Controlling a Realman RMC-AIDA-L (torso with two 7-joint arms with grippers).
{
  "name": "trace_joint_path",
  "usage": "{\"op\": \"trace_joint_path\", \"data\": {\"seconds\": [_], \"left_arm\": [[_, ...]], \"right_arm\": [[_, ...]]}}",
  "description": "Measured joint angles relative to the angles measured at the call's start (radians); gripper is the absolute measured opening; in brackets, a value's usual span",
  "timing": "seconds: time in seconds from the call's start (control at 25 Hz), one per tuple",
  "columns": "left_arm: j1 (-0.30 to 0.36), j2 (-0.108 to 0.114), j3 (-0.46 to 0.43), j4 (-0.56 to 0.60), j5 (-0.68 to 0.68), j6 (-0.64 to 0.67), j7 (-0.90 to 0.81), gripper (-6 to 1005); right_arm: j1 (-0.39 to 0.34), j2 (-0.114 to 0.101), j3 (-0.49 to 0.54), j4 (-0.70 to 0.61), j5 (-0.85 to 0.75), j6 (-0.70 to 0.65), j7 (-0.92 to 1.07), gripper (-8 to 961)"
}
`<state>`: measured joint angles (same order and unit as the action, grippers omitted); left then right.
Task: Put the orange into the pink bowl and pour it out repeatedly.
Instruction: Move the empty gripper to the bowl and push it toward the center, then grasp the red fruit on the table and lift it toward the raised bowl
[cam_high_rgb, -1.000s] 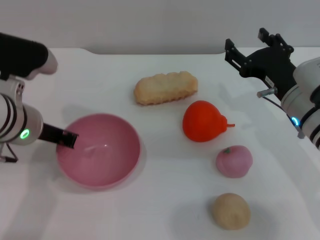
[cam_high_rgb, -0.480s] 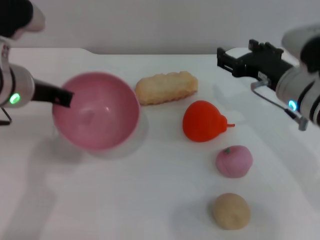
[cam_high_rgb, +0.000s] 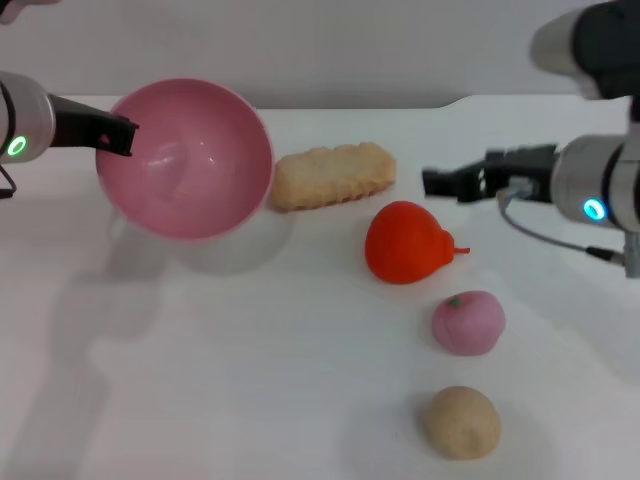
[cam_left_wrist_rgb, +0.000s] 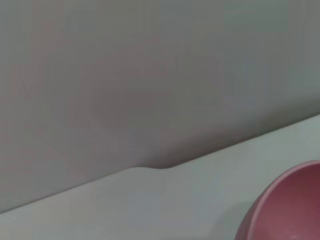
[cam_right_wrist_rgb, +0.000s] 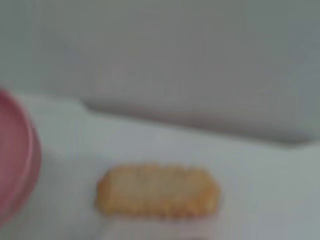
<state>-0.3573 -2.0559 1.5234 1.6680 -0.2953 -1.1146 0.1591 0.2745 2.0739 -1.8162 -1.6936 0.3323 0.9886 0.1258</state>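
Note:
The pink bowl (cam_high_rgb: 185, 160) hangs above the table's far left, tipped so its empty inside faces forward. My left gripper (cam_high_rgb: 118, 135) is shut on its left rim. A part of the bowl's rim (cam_left_wrist_rgb: 290, 210) shows in the left wrist view, and its edge (cam_right_wrist_rgb: 15, 170) shows in the right wrist view. The orange (cam_high_rgb: 405, 243) lies on the table right of centre, stem nub pointing right. My right gripper (cam_high_rgb: 432, 183) hovers open just above and to the right of the orange, touching nothing.
A long beige biscuit (cam_high_rgb: 332, 175) lies between bowl and orange, also visible as the biscuit (cam_right_wrist_rgb: 157, 192) in the right wrist view. A small pink peach-like fruit (cam_high_rgb: 468, 322) and a beige round lump (cam_high_rgb: 460, 422) sit in front of the orange. White table (cam_high_rgb: 250, 380).
My left gripper has lifted the pink bowl off the table, carrying it up and back while tipping it. My right gripper has swung down and left toward the orange.

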Motion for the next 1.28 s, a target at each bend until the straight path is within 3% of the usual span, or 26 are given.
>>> {"op": "trace_joint_path", "data": {"seconds": [0.2,0.64,1.28], "left_arm": [[-0.007,0.001,-0.013,-0.007,-0.003,0.025,0.011,46],[-0.024,0.001,-0.028,-0.036,-0.009,0.038,0.03,46],[-0.052,0.001,-0.031,-0.06,-0.01,0.041,0.041,46]], "right_arm": [[0.079,0.001,0.002,0.113,0.015,0.072,0.012,819],[0.163,0.003,-0.009,0.233,0.025,-0.021,0.027,819],[0.273,0.003,-0.049,0.533,0.152,-0.174,-0.032,819]]}}
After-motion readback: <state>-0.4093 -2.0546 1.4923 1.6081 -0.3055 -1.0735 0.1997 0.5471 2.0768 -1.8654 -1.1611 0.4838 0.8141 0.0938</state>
